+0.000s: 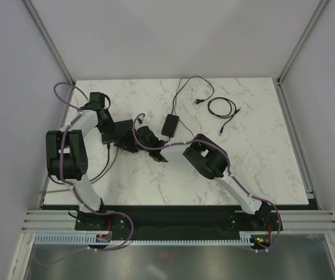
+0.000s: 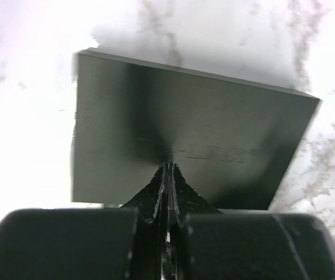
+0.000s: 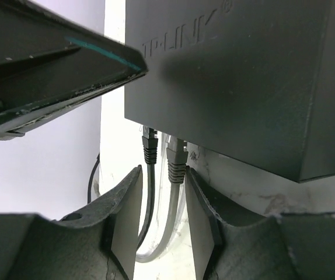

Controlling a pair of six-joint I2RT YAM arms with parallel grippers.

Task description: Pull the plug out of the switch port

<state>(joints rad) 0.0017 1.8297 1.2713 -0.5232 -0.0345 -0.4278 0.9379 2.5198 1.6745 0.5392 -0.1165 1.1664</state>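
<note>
The switch (image 2: 214, 111) is a flat black box lying on the marble table; it also shows in the right wrist view (image 3: 243, 70) and, mostly covered by the grippers, in the top view (image 1: 116, 129). A black plug (image 3: 150, 149) and a grey plug (image 3: 177, 164) sit in ports on its edge. My right gripper (image 3: 163, 178) is open, its fingers (image 3: 126, 198) on either side of both plugs, the grey one close to the right finger. My left gripper (image 2: 168, 168) is shut, its tips resting on the switch's top.
A small black power adapter (image 1: 170, 125) with a thin cord lies to the right of the switch. A coiled black cable (image 1: 223, 108) lies at the back right. The plugs' cables (image 1: 106, 160) trail toward the table's near left edge. Enclosure walls stand on both sides.
</note>
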